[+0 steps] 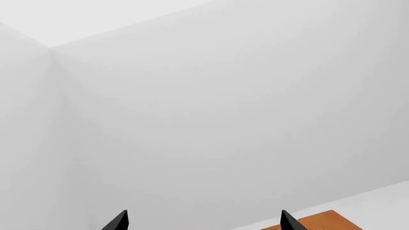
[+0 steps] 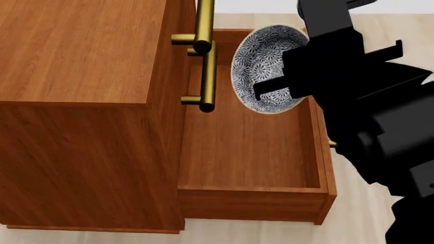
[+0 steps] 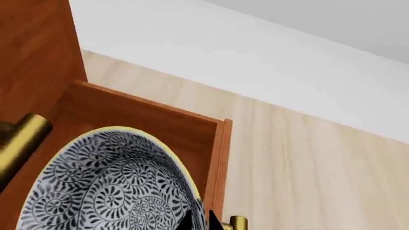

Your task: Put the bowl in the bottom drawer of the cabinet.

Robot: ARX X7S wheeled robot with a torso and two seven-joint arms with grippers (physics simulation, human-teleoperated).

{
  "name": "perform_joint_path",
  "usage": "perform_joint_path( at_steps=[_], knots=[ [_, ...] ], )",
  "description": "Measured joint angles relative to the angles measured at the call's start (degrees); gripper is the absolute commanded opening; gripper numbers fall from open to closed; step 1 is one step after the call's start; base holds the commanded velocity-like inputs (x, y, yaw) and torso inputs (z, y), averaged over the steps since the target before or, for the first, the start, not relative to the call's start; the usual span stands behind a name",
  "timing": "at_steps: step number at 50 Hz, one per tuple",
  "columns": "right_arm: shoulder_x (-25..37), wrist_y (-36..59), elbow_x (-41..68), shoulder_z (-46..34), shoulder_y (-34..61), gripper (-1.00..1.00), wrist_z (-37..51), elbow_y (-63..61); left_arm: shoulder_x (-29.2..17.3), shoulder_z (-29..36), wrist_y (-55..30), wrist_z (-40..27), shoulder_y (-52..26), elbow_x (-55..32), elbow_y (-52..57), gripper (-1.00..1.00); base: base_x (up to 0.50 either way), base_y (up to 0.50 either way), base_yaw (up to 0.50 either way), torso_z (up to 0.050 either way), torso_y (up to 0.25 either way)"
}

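Against the left of the head view: cabinet (image 2: 74,101), boxy, reddish-brown wood grain, top face and side face visible. Two brass bar handles (image 2: 207,56) of upper drawers projecting over the open drawer below.

Beside it, pulled fully out: bottom drawer (image 2: 244,147), reddish-brown box, bare wooden floor, low walls on all sides; brass handle end (image 2: 332,144) just showing past the front panel, next to the black arm. Same drawer corner (image 3: 217,143) in the right wrist view, standing on pale plank floor (image 3: 307,163), white wall (image 3: 255,52) behind.

Over the far end of the drawer: right arm, black, bulky, filling the right of the head view. Right gripper (image 2: 271,91) clamped on the bowl's rim, one finger lying across the patterned inside; fingertips (image 3: 198,223) dark at the rim in the right wrist view.

Within that grasp: bowl (image 2: 261,61), small, round, white with dense blue-grey floral pattern, tilted steeply on edge with its inside facing the cabinet, above the drawer's rear part, near the brass handles but apart from them. Contact with drawer floor: cannot tell.

Elsewhere: left gripper (image 1: 204,221), two black fingertips spread wide apart, nothing between them, white walls ahead; small orange-brown wood surface (image 1: 326,221) at the frame edge.
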Motion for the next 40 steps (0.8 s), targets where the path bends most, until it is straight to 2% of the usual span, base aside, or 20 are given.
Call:
perform_joint_path(
  at_steps=[40],
  knots=[
    [-1.8,-2.4,-0.9,-2.2,-1.8,-1.0,-1.8,2.9,-0.5,0.3,1.3,-0.1,0.9,0.2,-0.6,1.0,0.0,0.0,0.0,0.0,0.0]
  ],
)
